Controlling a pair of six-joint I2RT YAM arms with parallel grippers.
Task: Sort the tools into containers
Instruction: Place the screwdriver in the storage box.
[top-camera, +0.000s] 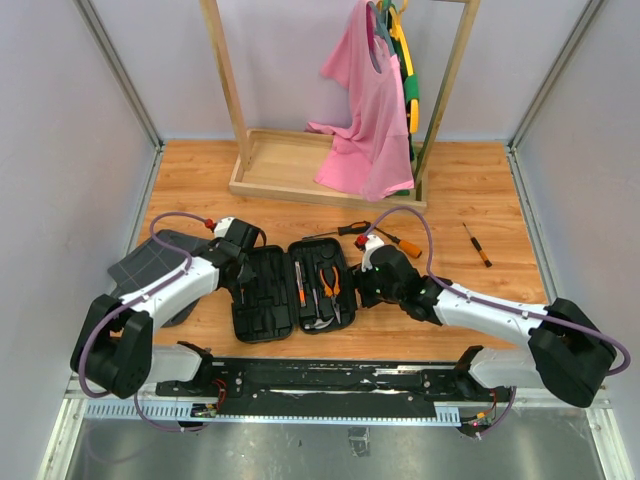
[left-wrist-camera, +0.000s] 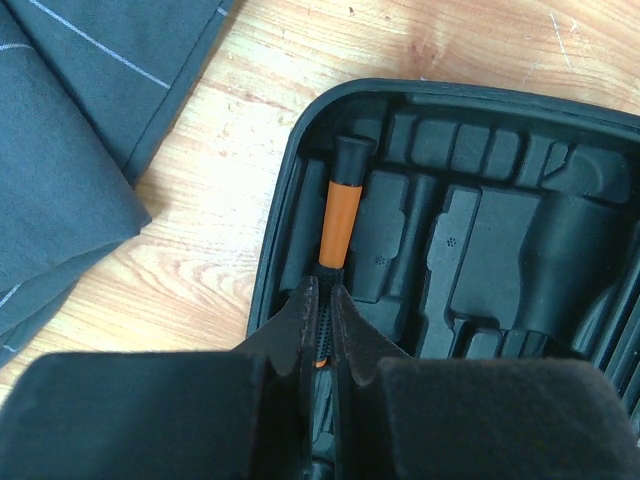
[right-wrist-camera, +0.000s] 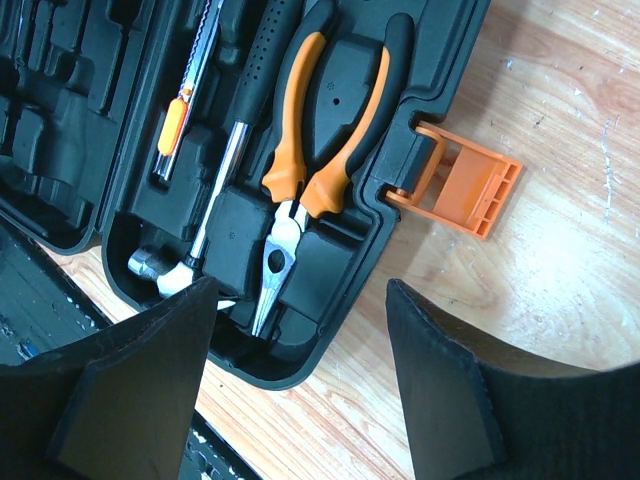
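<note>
The black tool case (top-camera: 264, 312) lies open between the arms. In its left half a screwdriver (left-wrist-camera: 342, 208) with an orange-and-black handle rests in the slot by the rim, and my left gripper (left-wrist-camera: 322, 300) is shut on the handle's black knurled end. The right half (right-wrist-camera: 410, 120) holds orange-handled pliers (right-wrist-camera: 322, 120), a steel-headed hammer (right-wrist-camera: 212, 205) and a slim tool with an orange slider (right-wrist-camera: 176, 122). My right gripper (right-wrist-camera: 300, 290) hangs open over that half's near corner, holding nothing. Three screwdrivers (top-camera: 352, 229) (top-camera: 403, 243) (top-camera: 477, 244) lie loose on the table.
The case's orange latch (right-wrist-camera: 462, 183) sticks out to the right. Dark grey grid fabric (top-camera: 150, 262) lies left of the case. A wooden rack base (top-camera: 285, 165) with a pink shirt (top-camera: 368, 110) stands at the back. A black rail (top-camera: 330, 378) runs along the near edge.
</note>
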